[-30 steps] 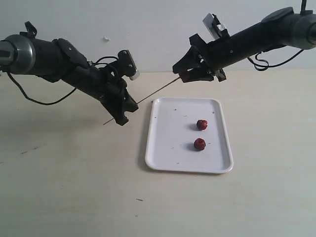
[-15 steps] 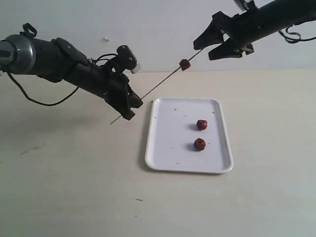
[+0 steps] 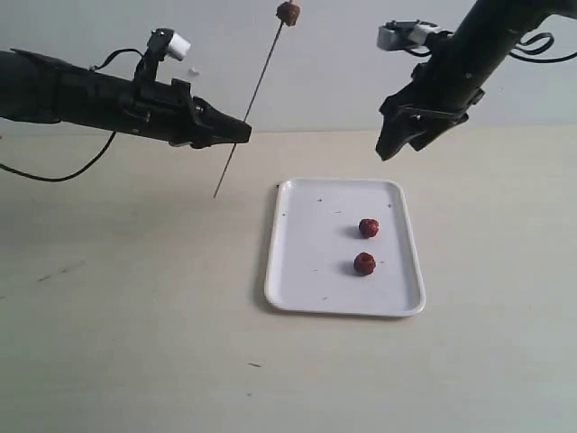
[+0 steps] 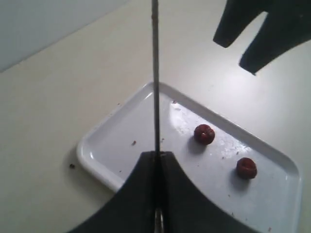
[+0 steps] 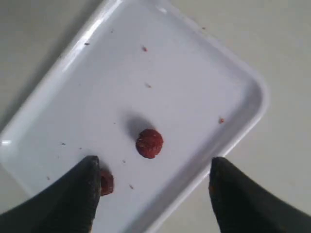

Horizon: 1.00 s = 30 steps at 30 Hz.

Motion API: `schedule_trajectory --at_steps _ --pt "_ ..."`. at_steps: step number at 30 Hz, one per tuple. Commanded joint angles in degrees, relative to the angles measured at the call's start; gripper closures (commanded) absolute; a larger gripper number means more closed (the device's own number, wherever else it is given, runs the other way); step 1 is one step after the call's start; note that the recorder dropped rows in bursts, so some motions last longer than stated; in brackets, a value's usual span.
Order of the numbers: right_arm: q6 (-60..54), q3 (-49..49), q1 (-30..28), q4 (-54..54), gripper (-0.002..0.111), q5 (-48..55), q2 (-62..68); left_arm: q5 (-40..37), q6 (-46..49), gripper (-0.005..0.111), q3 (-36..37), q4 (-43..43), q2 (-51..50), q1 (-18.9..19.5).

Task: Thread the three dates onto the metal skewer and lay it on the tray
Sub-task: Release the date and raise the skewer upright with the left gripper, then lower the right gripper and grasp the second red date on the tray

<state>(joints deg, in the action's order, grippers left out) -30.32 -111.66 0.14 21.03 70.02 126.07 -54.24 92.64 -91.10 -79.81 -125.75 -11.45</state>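
The left gripper (image 3: 243, 133) is clamped tight on the metal skewer (image 3: 257, 86) near its lower end, holding the thin rod steeply tilted in the air off the far left corner of the tray (image 3: 306, 271). One date (image 3: 288, 12) sits threaded near the skewer's upper tip, high above the tray's far edge. The right gripper (image 3: 397, 149) hangs above the tray's far right corner, jaws spread wide with nothing between them, pointing down towards the tray. From the left wrist camera, the rod crosses in front of the tray's rim. Two more dates (image 3: 369, 227) (image 3: 364, 263) lie on the tray, right of its middle and apart from each other, among dark specks and reddish crumbs. The tray rests flat on a pale beige table (image 3: 135, 316) before a plain pale wall (image 3: 343, 54). In all: three dates, one skewer, one tray, two arms.
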Motion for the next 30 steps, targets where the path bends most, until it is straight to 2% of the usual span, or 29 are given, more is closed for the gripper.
schedule_trajectory --at_steps 1,2,4,6,7,8,13,16,20,24,26,28,30 --pt "5.3 0.6 4.3 -5.1 0.046 -0.1 0.1 -8.8 4.1 0.107 -0.2 -5.2 0.4 0.6" --pt "5.3 0.7 5.0 -7.5 0.046 -0.1 0.1 -11.9 5.2 0.107 -0.2 -6.6 0.4 0.7" --pt "5.1 1.6 6.5 -13.9 0.046 -0.1 0.1 -12.7 3.1 0.107 -0.2 -7.3 0.4 0.7" --pt "5.2 2.3 7.2 -13.5 0.046 -0.1 0.1 -1.7 -7.2 0.107 -0.2 -3.6 1.2 0.7" --pt "8.2 2.3 7.2 -12.0 0.046 -0.1 0.4 4.6 -10.7 0.107 -0.2 2.6 2.2 0.6" --pt "11.8 2.3 7.2 -12.0 0.046 -0.1 0.8 6.2 -12.3 0.107 -0.2 7.4 3.2 0.6" --pt "11.5 2.7 7.2 -11.6 0.046 -0.1 3.9 5.8 -13.3 0.107 -0.2 14.5 5.3 0.5" --pt "13.0 3.5 7.9 -11.0 0.046 -0.1 5.0 9.4 -16.9 0.107 -0.2 18.4 5.3 0.5" --pt "13.2 3.7 9.9 -14.7 0.046 -0.1 5.0 9.9 -16.9 0.107 -0.2 18.5 5.3 0.5" --pt "23.9 3.9 14.1 -21.9 0.046 -0.1 5.2 9.9 -17.1 0.107 -0.2 18.7 5.3 0.5" --pt "25.8 3.9 14.7 -23.2 0.046 -1.5 5.6 9.8 -17.7 0.107 -0.2 18.7 5.3 0.5" --pt "23.2 3.9 14.8 -25.0 0.046 -1.3 6.3 9.8 -17.7 0.107 -0.2 19.0 5.3 0.5" --pt "14.7 3.9 15.1 -27.3 0.046 -1.1 6.8 9.8 -17.7 0.107 -0.2 19.0 5.3 0.5"
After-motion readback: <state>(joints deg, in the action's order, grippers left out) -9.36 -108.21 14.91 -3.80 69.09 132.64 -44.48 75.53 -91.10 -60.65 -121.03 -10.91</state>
